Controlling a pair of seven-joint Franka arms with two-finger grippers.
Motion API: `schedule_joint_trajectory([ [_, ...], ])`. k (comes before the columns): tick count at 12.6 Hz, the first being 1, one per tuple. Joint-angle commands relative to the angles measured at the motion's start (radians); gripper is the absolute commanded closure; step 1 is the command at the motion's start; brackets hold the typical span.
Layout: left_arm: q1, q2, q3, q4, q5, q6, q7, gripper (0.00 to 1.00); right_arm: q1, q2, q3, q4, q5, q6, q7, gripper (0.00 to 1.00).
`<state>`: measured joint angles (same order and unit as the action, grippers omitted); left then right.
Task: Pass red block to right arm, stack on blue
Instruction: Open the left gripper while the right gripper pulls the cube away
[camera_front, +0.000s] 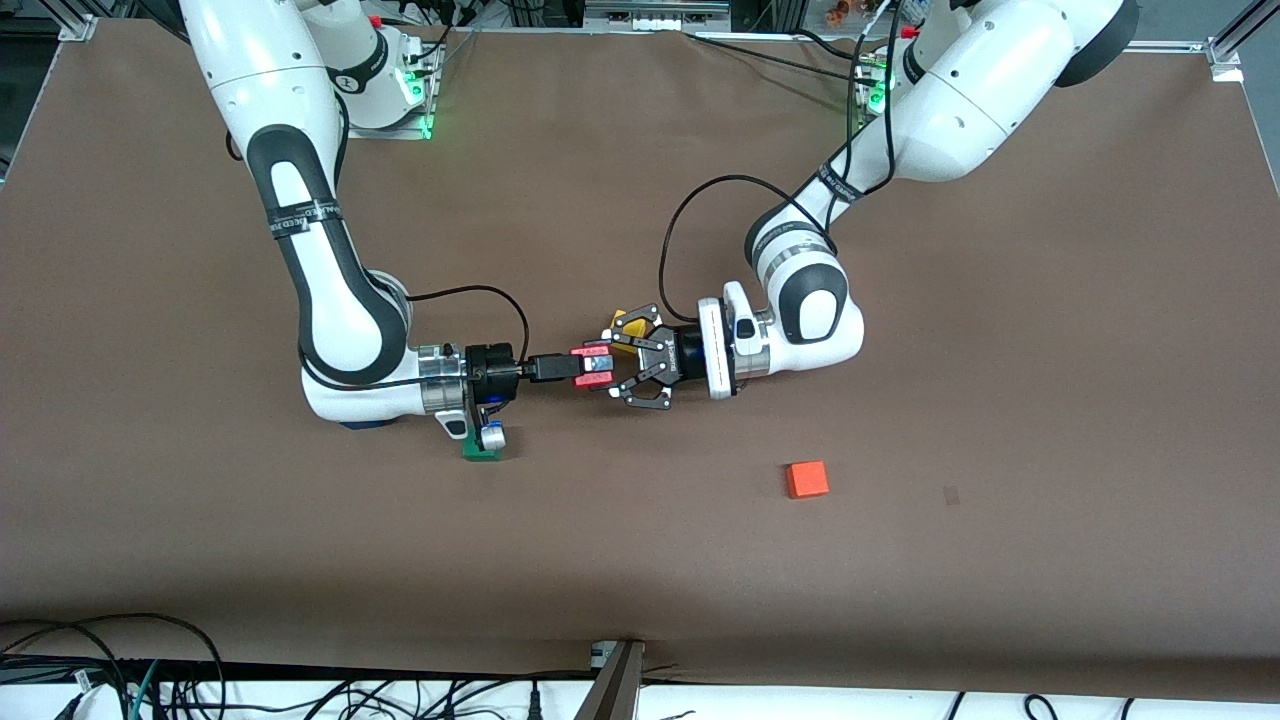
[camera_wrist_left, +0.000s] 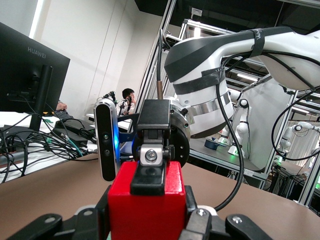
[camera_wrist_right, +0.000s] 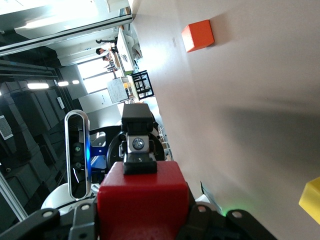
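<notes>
Front view: red block held by both grippers in mid-handover

Front view shows us the left gripper (camera_front: 612, 368) and the right gripper (camera_front: 585, 368) meeting nose to nose above the bench (camera_front: 640, 560), both clamped on the red block (camera_front: 594, 367). We judge the coming move turns on the left gripper letting go. The blue cube (camera_front: 360, 424) peeks out under the left arm's wrist, back along the left gripper's own axis toward its base, so only a short carry follows. A green cube (camera_front: 482, 452) sits beside it, a yellow cube (camera_front: 632, 325) by the right gripper, an orange cube (camera_front: 806, 479) well apart.
</notes>
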<state>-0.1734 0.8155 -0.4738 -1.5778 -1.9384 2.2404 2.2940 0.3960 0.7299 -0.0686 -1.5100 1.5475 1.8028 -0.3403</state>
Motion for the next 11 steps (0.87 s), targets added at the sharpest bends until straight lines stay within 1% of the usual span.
schedule_joint_trajectory([
  [1, 0.009, -0.001, -0.002, 0.006, -0.017, -0.004, 0.004, 0.00, -0.005, -0.044, -0.031, -0.024, -0.036, 0.007, 0.010, 0.92],
  [3, 0.020, -0.022, -0.002, -0.002, -0.014, -0.004, -0.054, 0.00, -0.011, -0.061, -0.060, -0.007, -0.133, 0.009, 0.010, 0.92],
  [5, 0.037, -0.041, 0.000, -0.010, 0.004, -0.004, -0.106, 0.00, -0.009, -0.073, -0.121, 0.025, -0.278, 0.010, 0.010, 0.92],
  [6, 0.052, -0.050, -0.002, -0.017, 0.042, -0.004, -0.143, 0.00, -0.009, -0.073, -0.152, 0.045, -0.352, 0.009, 0.010, 0.92],
  [7, 0.069, -0.062, 0.000, -0.022, 0.096, -0.005, -0.201, 0.00, -0.002, -0.073, -0.184, 0.062, -0.450, 0.010, 0.020, 0.92],
  [8, 0.095, -0.080, 0.000, -0.030, 0.164, -0.014, -0.271, 0.00, -0.002, -0.073, -0.206, 0.067, -0.595, 0.016, 0.030, 0.92],
  [9, 0.121, -0.094, 0.000, -0.033, 0.247, -0.051, -0.341, 0.00, -0.002, -0.073, -0.214, 0.071, -0.747, 0.062, 0.030, 0.92],
  [11, 0.178, -0.107, 0.001, -0.033, 0.391, -0.119, -0.471, 0.00, 0.000, -0.073, -0.215, 0.073, -1.020, 0.144, 0.058, 0.92],
])
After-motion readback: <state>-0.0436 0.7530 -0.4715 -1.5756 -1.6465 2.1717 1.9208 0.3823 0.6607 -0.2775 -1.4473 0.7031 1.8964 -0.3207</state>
